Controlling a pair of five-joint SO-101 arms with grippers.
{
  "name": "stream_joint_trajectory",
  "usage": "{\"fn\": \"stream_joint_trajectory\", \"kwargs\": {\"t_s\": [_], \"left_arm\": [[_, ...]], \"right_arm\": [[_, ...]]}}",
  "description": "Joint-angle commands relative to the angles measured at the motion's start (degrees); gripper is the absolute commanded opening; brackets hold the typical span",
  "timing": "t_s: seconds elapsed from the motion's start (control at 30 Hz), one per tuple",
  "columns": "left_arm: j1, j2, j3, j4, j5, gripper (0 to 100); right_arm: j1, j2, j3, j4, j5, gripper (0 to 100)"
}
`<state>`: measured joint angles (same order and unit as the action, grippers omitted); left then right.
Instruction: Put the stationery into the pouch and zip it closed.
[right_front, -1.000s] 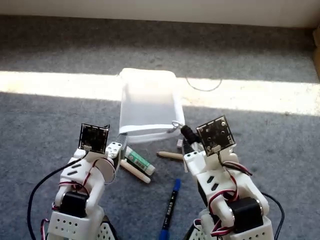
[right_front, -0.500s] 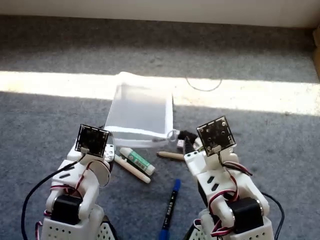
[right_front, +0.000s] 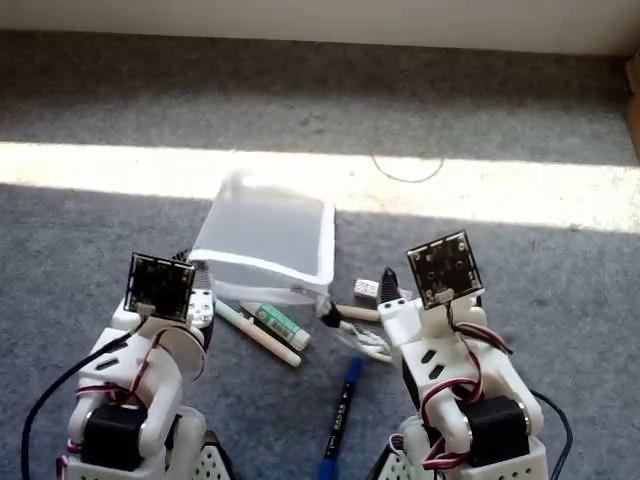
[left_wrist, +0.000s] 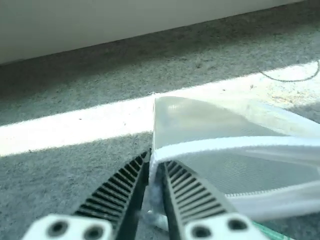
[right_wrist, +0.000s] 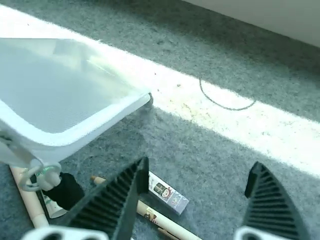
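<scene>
pinching the white mesh pouch (right_front: 268, 235) by a corner of its rim, the left claw (left_wrist: 154, 161) is clamped on the fabric and holds that edge lifted off the grey carpeted worktop (right_front: 520, 300). the right claw (right_wrist: 200, 167) is spread wide and holds nothing; it hangs just off the pouch's other near corner, beside the zip pull (right_wrist: 35, 176). the pouch mouth looks open towards the arms, and as far as its translucent wall shows, nothing is inside. all the stationery lies outside it: a green-labelled tube (right_front: 275, 322) and a cream pencil (right_front: 262, 338) just in front of the mouth, a blue pen (right_front: 342, 405) farther out from the pouch, and a small eraser (right_wrist: 167, 192) with a second pencil (right_front: 352, 312) beside the zip-pull corner. by my reading the task is barely begun: the pouch is held ready, every piece is yet to go in, and the zipping comes after.
</scene>
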<state>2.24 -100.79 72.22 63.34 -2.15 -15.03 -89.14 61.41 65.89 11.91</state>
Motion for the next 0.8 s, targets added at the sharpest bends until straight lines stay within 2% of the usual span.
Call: {"fn": "stream_joint_trajectory", "kwargs": {"t_s": [0.0,0.3,0.47,0.63,0.77], "left_arm": [[-0.7,8.0,-7.9,0.8,0.3,1],[-0.7,27.3,-23.6,3.9,3.4,1],[-0.7,33.9,-33.2,8.1,3.4,1],[-1.0,39.3,-43.0,14.2,3.4,1],[-1.1,42.5,-45.3,15.9,3.3,1]], "right_arm": [[0.8,0.4,-0.7,-2.0,-0.2,28.9],[1.5,0.4,0.9,-3.2,-0.3,28.9],[1.5,0.4,5.8,-8.3,-0.2,28.9],[1.5,0.4,6.3,-8.5,-0.2,28.9],[1.5,0.4,6.5,-8.5,-0.1,28.9]]}}
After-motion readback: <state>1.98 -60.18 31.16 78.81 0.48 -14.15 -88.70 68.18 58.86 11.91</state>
